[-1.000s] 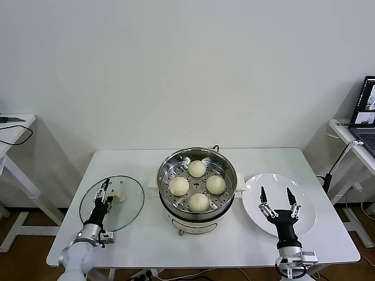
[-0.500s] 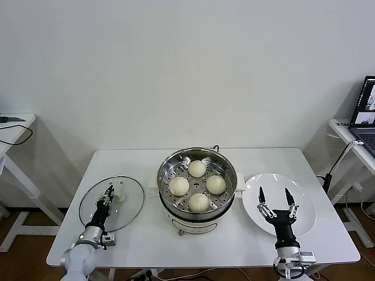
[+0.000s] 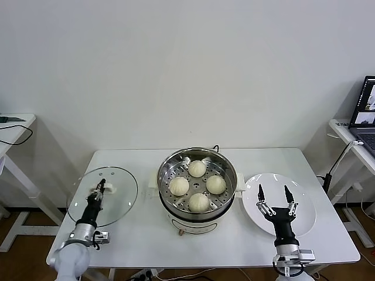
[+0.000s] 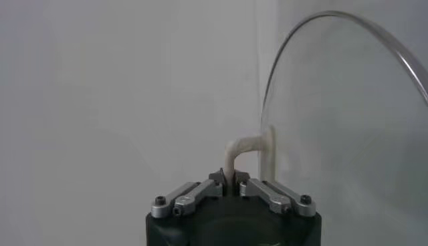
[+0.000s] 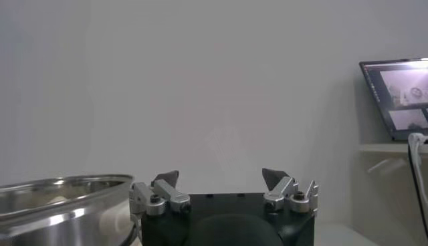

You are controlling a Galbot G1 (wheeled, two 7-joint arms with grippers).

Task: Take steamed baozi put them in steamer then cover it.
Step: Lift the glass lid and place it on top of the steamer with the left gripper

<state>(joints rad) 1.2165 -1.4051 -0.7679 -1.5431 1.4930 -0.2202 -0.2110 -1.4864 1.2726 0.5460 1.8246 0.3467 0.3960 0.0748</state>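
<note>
Four cream-white baozi (image 3: pixel 198 185) sit in the shiny steel steamer (image 3: pixel 168 165) on its white pot base at the table's middle. My left gripper (image 3: pixel 101 187) is shut on the white handle (image 4: pixel 242 148) of the clear glass cover (image 3: pixel 103 196) and holds it lifted and about level over the table's left side. In the left wrist view the cover (image 4: pixel 348 127) shows beyond the jaws. My right gripper (image 3: pixel 274 193) is open and empty above the white plate (image 3: pixel 304 202). The steamer's rim (image 5: pixel 60 190) shows in the right wrist view.
A flat white plate lies right of the steamer. Side tables stand at far left (image 3: pixel 14 126) and far right, the right one with a laptop (image 3: pixel 366 105). The white table's front edge (image 3: pixel 205 260) runs below both arms.
My left gripper has lifted the glass cover off the table and kept it about level, moving it slightly left. The right gripper has barely moved.
</note>
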